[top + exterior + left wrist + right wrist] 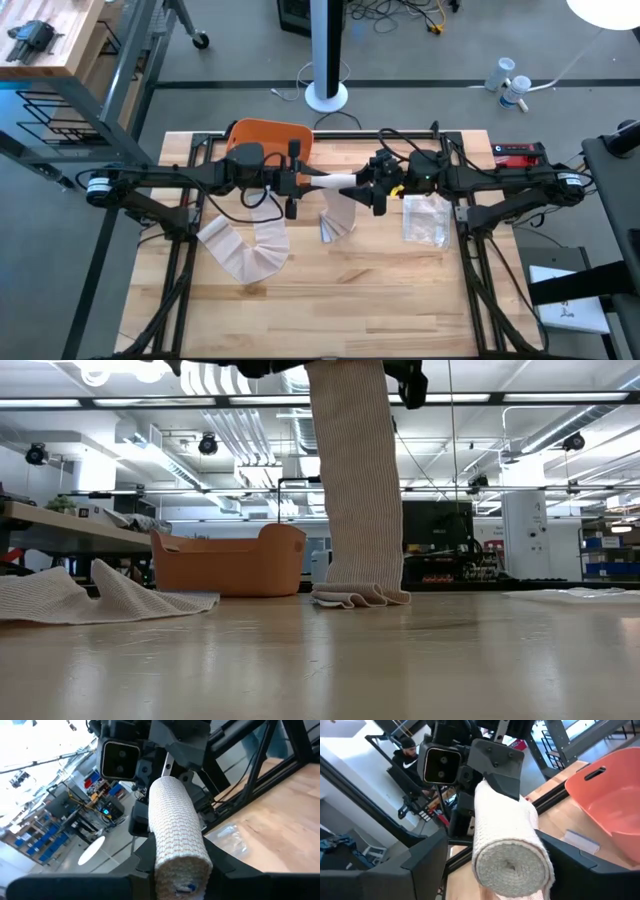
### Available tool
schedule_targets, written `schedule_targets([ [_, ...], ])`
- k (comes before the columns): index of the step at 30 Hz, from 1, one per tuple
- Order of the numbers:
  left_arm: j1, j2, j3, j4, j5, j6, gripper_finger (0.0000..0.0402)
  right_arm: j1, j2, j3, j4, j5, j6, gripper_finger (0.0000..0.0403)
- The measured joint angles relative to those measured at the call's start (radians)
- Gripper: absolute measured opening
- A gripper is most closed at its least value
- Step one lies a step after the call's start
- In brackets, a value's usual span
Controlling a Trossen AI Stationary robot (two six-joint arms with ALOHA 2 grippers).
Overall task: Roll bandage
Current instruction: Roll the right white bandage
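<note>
Two grippers share one bandage roll [335, 181] above the table's [330, 310] middle: the left gripper [297, 182] is clenched on one end, the right gripper [377, 186] is open around the other. By my judgement the rolling is partly done, since a fat, ribbed, off-white cylinder is wound while a woven tail [355, 480] hangs to the wood and bunches there. A second loose bandage [245, 252] lies crumpled at the left, an orange bin [272, 137] behind, a clear plastic bag [426, 220] right.
</note>
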Motion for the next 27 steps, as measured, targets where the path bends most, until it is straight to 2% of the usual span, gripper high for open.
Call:
schedule_targets([
  [15, 0.000, 0.045, 0.000, 0.032, 0.001, 0.295, 0.0078, -0.001, 0.000, -0.001, -0.039, 0.005, 0.066, 0.0237],
  [21, -0.001, 0.035, 0.000, 0.028, 0.000, 0.295, 0.0078, 0.000, 0.000, -0.003, -0.044, 0.003, -0.016, 0.0231],
  [27, -0.004, 0.034, 0.000, 0.031, 0.007, 0.272, 0.0078, 0.000, 0.000, -0.003, -0.037, -0.001, -0.101, 0.0251],
])
